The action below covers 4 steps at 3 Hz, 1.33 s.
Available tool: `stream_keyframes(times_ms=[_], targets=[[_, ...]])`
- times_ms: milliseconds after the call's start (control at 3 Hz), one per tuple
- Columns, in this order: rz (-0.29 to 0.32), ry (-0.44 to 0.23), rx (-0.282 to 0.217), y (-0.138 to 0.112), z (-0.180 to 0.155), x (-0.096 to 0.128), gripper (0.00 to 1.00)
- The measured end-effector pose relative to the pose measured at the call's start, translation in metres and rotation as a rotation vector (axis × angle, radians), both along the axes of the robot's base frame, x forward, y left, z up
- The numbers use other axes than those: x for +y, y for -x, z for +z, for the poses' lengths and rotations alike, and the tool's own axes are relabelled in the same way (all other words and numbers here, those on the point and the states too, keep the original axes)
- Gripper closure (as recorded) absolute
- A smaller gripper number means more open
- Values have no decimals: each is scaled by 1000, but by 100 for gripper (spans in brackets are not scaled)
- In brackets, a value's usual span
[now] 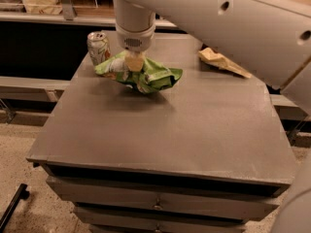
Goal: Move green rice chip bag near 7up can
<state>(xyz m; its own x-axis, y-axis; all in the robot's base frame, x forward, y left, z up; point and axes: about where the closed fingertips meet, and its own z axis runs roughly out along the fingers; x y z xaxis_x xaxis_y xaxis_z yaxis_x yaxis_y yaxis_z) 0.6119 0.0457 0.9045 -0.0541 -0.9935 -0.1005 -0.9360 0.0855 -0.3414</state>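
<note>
The 7up can [98, 47] stands near the table's [194, 130] far left corner. Just to its right, the gripper [134, 63] is letting go of the green rice chip bag [154, 76] (crumpled, left end beside the can). A tan chip bag [221, 61] lies well apart, far right.

Hand [133, 63] at tabletop [194, 130] back left, letting go of green rice chip bag [158, 76], covers bag's middle. Bag overlaps 7up can [98, 46] lower edge. Arm [233, 28] cut off top, right. Bag print unreadable.
</note>
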Motion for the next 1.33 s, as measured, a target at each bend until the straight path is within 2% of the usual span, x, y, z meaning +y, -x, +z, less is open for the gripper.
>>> stream_keyframes(times_ms=[1000,1333], targets=[[-7,3,6,-2,-2,4,4],[-6,-4,7,-2,-1,3,0]])
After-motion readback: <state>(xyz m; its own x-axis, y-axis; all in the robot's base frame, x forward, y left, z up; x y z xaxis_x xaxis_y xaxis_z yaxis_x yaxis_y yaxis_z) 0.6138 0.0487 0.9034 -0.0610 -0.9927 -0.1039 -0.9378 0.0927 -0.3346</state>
